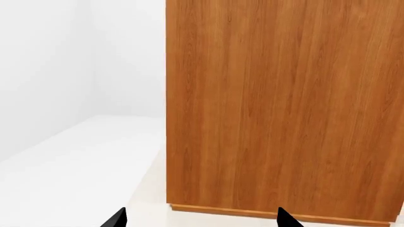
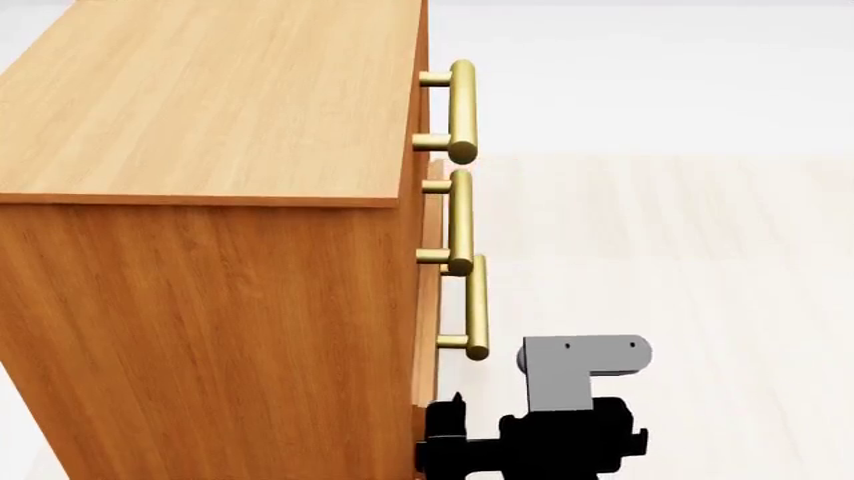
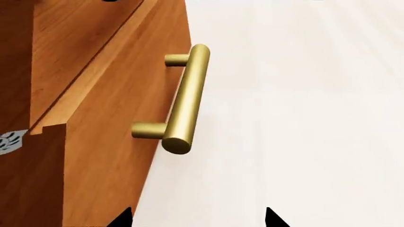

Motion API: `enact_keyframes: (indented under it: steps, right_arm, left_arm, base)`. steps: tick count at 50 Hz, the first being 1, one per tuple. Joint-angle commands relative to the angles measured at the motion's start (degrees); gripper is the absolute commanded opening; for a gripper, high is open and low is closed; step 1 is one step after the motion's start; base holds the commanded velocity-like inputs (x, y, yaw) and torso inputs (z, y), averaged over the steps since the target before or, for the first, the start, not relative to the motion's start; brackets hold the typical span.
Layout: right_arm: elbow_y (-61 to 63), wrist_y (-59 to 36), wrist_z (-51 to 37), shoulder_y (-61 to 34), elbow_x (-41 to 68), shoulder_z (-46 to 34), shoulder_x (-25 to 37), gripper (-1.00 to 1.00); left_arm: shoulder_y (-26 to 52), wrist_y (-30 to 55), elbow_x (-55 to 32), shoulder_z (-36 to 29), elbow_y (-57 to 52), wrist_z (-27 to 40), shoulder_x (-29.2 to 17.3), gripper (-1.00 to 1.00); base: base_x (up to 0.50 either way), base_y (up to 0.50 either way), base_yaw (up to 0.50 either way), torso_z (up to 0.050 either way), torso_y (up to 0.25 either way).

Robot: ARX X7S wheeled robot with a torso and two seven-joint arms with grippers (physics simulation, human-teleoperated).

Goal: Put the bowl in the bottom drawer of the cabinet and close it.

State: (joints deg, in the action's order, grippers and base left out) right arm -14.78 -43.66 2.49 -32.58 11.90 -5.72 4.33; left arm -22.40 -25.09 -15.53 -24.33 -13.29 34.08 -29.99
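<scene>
Found the two black jaw tips of the right gripper nearest the lens in the right wrist view, spread wide and holding nothing. Located them just short of the orange-brown wood bottom drawer and below its brass bar handle, with no contact visible. Noted pale floor beyond.

Spotted a sliver of the small white bowl with blue-grey floral pattern at the edge of that view, behind the drawer front. Judged it to be inside the drawer box; could not confirm how it was seated.

Observed in the head view the boxy orange-brown wood-grain cabinet side-on, with the lowest handle standing slightly farther out than the two above. Judged the drawer partly open, placement done and closing as the step in hand.

Recorded the left gripper facing the cabinet's plain side panel, jaws likewise wide apart and empty, clear of the drawer.

Recommended procedure for the close:
- Set the right jaws against the drawer front or the handle's middle, not one end, to avoid skewing the box.
- Pushed straight along the drawer's travel, slowly, so as not to jolt the bowl.
- Checked for all three handles standing in line as the sign of a full close.
</scene>
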Motion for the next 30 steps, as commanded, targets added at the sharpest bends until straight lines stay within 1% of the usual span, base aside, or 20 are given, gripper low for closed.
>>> enact_keyframes:
  steps: [1,11,14,18,30]
  right_arm:
    - [0.8,0.1,1.4,0.0,1.0,-1.8,0.6,1.0]
    - [1.7,-1.2,4.2,-0.3,3.3,-2.3,2.0,1.0]
    - [1.7,-0.2,5.9,0.0,3.8,-3.1,2.4,1.0]
    - [4.4,-1.8,8.4,0.3,5.9,-3.3,3.2,1.0]
    - [5.2,-2.9,13.1,0.5,9.1,-3.8,5.1,1.0]
  left_arm:
    - [0.0,0.1,0.0,0.0,-0.1,0.1,-0.1,1.0]
    - [0.3,-0.2,-0.2,-0.1,0.6,-0.1,0.1,1.0]
    - [0.3,-0.4,-0.2,-0.1,0.7,-0.1,0.1,1.0]
    - [0.3,-0.5,-0.3,-0.1,0.8,-0.1,0.1,1.0]
    - [0.0,-0.2,-0.3,0.0,0.1,0.2,-0.1,1.0]
  base:
    - [0.0,0.0,0.0,0.0,0.0]
    - [0.0,0.0,0.0,0.0,0.0]
    - [0.0,0.0,0.0,0.0,0.0]
    - [0.0,0.0,0.0,0.0,0.0]
    - [0.0,0.0,0.0,0.0,0.0]
